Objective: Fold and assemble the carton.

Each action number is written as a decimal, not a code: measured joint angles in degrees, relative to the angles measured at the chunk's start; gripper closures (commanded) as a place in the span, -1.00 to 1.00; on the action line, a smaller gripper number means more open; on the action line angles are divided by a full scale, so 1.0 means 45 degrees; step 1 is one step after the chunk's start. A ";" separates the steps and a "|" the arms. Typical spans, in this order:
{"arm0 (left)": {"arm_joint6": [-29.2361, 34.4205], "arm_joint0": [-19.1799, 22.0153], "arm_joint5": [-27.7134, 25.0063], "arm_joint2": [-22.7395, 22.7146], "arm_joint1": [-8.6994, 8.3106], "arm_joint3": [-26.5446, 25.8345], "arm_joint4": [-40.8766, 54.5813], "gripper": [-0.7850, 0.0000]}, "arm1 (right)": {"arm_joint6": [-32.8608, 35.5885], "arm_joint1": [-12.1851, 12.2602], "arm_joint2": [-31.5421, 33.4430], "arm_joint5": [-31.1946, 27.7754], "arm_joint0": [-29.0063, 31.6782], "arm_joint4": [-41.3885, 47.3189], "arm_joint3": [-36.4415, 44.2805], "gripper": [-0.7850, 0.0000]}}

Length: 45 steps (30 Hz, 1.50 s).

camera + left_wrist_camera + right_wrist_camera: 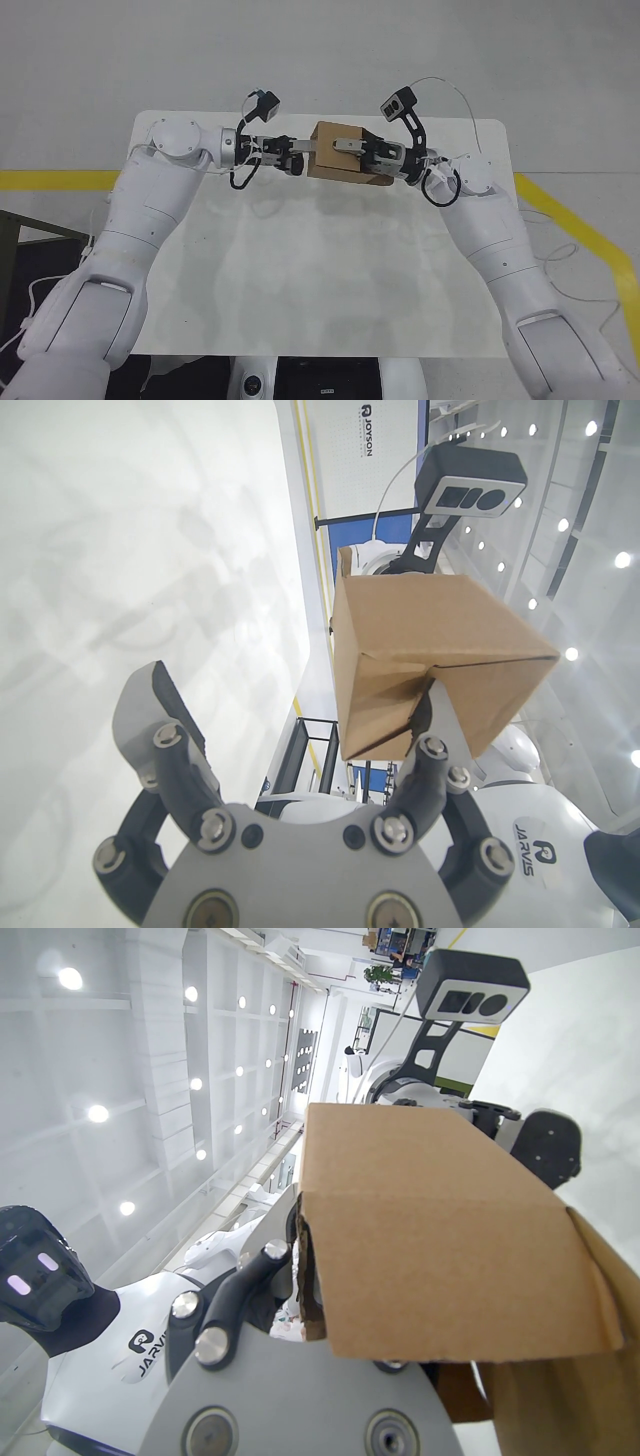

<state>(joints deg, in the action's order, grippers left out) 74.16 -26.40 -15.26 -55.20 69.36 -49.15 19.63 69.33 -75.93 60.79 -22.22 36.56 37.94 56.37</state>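
1. The carton (328, 160) was held in the air over the far part of the surface (320, 280). It looked light, and its thin board would dent easily, so it was best gripped on a wall near a corner.
2. The right hand (358, 155) seemed clamped on one wall, with one finger hidden.
3. The left hand (295, 685) stood apart, one finger pressing the end flaps.

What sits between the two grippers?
The carton, in the top view: left gripper at one end, right gripper at the other.
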 measured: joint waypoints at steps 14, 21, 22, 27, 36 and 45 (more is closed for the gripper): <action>-0.1713 -0.0349 -0.2321 -0.1040 -0.0360 0.0030 -0.0640 -1.00 | -0.0880 0.0126 -0.0384 0.0916 -0.0168 -0.2732 -0.1570 1.00; -0.3172 -0.0649 -0.4209 -0.1488 -0.0543 -0.0295 -0.1670 -1.00 | -0.1087 -0.0127 -0.1115 0.1096 -0.0351 -0.3215 -0.2171 1.00; -0.3420 -0.0723 -0.4538 -0.1528 -0.0578 -0.0366 -0.1985 -1.00 | -0.1085 -0.0167 -0.1233 0.1138 -0.0367 -0.3293 -0.2201 0.99; -0.4425 -0.1039 -0.5729 -0.1513 -0.0717 -0.0700 -0.3906 -1.00 | -0.1265 -0.0286 -0.1607 0.1697 -0.0373 -0.3640 -0.2339 0.48; -0.6935 -0.1543 -0.7397 -0.1551 -0.0898 -0.1227 -0.7541 -1.00 | -0.1597 -0.0235 -0.1502 0.2293 -0.0150 -0.3890 -0.1872 -0.94; -0.9559 -0.2118 -0.8670 -0.1501 -0.0968 -0.1701 -1.0716 -1.00 | -0.0851 0.0217 -0.0583 0.2937 0.0479 -0.3959 -0.0260 -1.00</action>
<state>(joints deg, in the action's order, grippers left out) 31.15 -35.93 -54.27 -61.96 65.00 -56.81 -28.59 65.50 -74.95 58.16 -9.00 38.71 20.12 55.20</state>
